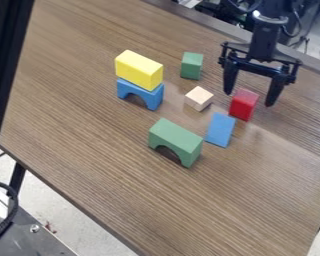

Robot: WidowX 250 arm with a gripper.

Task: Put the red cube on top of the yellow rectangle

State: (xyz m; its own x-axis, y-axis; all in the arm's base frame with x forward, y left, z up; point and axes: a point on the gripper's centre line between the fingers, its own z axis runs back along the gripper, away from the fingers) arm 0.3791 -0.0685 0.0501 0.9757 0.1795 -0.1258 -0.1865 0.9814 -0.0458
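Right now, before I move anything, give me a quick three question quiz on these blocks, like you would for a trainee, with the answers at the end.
1. True or false: the yellow block rests on the blue arch.
2. Which colour is the cube nearest the claw: A) green, B) red, C) plain wood?
3. Fill in: the arch with nothing on top is ____.

Key: 1 true; 2 B, the red cube; 3 green arch.

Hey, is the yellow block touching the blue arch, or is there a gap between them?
Touching. The camera view shows the yellow block resting on top of the blue arch, its lower edge meeting the arch with no gap.
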